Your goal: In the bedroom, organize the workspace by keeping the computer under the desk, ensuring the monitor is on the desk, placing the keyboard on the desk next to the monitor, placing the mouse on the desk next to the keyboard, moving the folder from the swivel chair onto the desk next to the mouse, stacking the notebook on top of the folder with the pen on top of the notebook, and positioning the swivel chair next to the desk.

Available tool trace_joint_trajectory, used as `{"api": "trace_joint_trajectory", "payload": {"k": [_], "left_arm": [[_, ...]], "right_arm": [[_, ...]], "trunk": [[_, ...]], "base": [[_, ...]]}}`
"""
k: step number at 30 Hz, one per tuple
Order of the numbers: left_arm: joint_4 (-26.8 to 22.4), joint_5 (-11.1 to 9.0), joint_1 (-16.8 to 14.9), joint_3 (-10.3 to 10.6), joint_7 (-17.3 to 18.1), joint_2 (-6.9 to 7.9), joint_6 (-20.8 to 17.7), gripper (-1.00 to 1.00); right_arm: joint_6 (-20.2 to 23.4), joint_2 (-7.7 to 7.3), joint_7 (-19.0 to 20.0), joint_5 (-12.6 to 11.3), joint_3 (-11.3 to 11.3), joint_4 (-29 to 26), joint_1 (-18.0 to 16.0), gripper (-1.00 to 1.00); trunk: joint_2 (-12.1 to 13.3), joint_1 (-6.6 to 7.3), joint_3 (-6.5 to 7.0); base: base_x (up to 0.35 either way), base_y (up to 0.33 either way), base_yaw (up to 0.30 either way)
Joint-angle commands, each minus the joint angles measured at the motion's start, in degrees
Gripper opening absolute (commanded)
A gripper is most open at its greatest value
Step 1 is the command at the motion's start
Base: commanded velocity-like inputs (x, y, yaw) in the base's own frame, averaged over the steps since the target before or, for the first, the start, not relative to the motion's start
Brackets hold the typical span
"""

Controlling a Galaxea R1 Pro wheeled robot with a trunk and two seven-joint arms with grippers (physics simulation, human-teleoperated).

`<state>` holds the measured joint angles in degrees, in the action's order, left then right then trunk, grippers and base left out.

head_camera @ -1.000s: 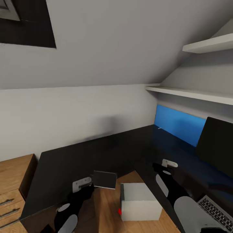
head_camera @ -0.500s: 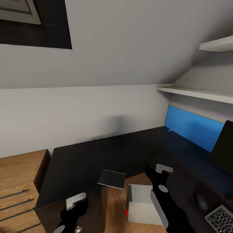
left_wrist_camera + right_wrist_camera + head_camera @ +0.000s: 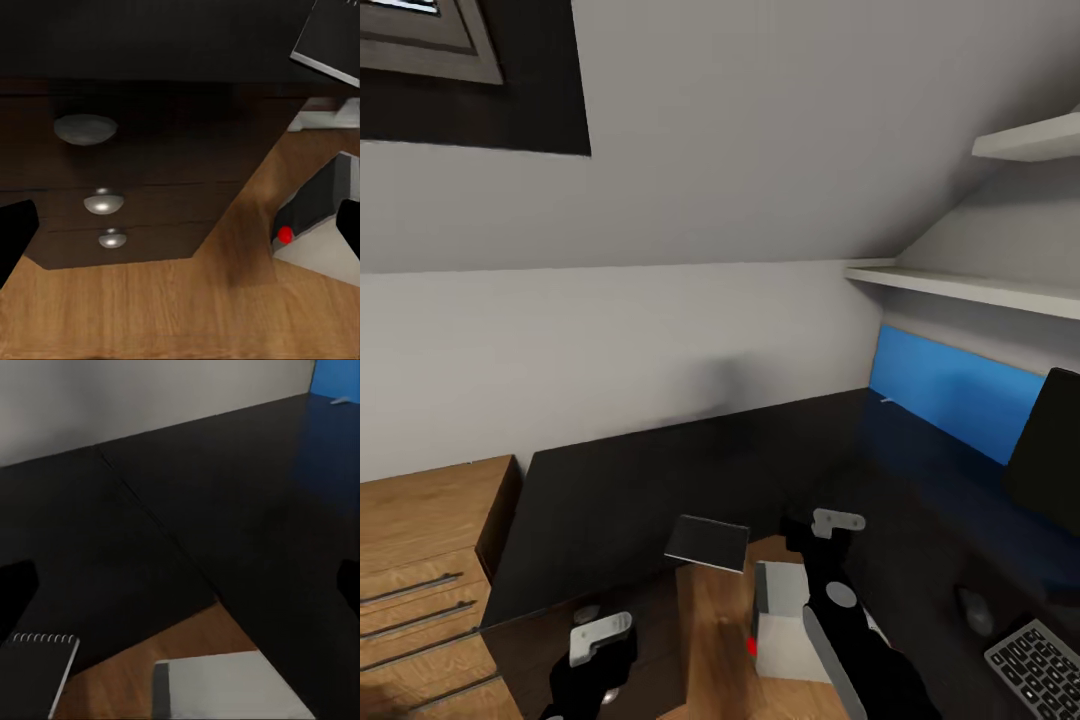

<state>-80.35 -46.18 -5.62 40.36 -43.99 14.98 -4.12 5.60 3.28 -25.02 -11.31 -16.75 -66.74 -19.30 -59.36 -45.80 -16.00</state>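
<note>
Head view, with both wrist views.

**Q:** What has altered in the last second, and how does it bear on the task?

**A:** The camera has swung left, so the monitor [image 3: 1050,450] now sits further right in the picture. This is a shift of view, not of the monitor. The left gripper [image 3: 600,638] was just beside the notebook [image 3: 707,542] a second ago. It has since drawn back and down and is well apart from it, with its fingers spread and nothing between them. The notebook lies at the inner corner of the desk [image 3: 650,480], and one edge appears to overhang the floor. The right gripper [image 3: 838,522] hovers over the desk near that corner, likewise spread and empty. By this reading the notebook is parked rather than placed, because its stack on the folder is not yet built.

**Q:** What can be counted?

**A:**
- One monitor, standing on the desk.
- One keyboard [image 3: 1040,665], lying in front of the monitor.
- One mouse [image 3: 973,610], just beside the keyboard.
- One computer [image 3: 788,625], standing on the floor in the desk's inside angle and showing one red light. Whether it is fully beneath the top cannot be told.
- One notebook.
- Two wall shelves [image 3: 960,286].
- Three round knobs [image 3: 85,128], seen by the left wrist.
- One small white sliver [image 3: 887,402] against the blue back panel. It may be the pen, but it is too small to tell.
</note>
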Motion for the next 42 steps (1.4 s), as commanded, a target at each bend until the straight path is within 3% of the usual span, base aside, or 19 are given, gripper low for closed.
{"api": "trace_joint_trajectory", "payload": {"k": [1, 13, 25, 35, 42], "left_arm": [[0.22, -0.07, -0.09, 0.15, -0.40, 0.05, -0.28, 1.00], [4.85, 0.03, -0.09, -0.31, -0.24, -0.09, -0.29, 1.00], [12.13, 0.09, -0.09, -0.09, -0.19, -0.29, -0.12, 1.00], [15.71, 0.08, -0.09, 0.13, -0.14, -0.37, -0.10, 1.00], [17.05, 0.13, -0.09, 0.03, -0.14, -0.39, 0.46, 1.00]], "right_arm": [[0.29, -0.03, -0.41, -0.24, -0.12, -0.09, -0.04, 1.00], [0.15, 0.04, -0.38, -0.12, -0.35, 0.44, -0.04, 1.00], [0.12, 0.01, -0.28, -0.10, -0.38, 0.63, -0.04, 1.00], [-0.12, 0.03, -0.02, -0.08, -0.54, 1.63, -0.04, 1.00], [-0.15, -0.02, -0.03, -0.03, -2.13, 1.94, -0.04, 1.00]], "trunk": [[-0.06, 0.03, -0.08], [-0.06, 0.03, -0.08], [-0.06, 0.03, -0.19], [-0.06, 0.03, -0.20], [-0.06, 0.03, -0.20]], "base": [[-0.333, -0.062, 0.235], [-0.296, -0.136, 0.270], [-0.058, -0.048, 0.264], [-0.172, 0.000, 0.008], [-0.018, 0.000, 0.001]]}}
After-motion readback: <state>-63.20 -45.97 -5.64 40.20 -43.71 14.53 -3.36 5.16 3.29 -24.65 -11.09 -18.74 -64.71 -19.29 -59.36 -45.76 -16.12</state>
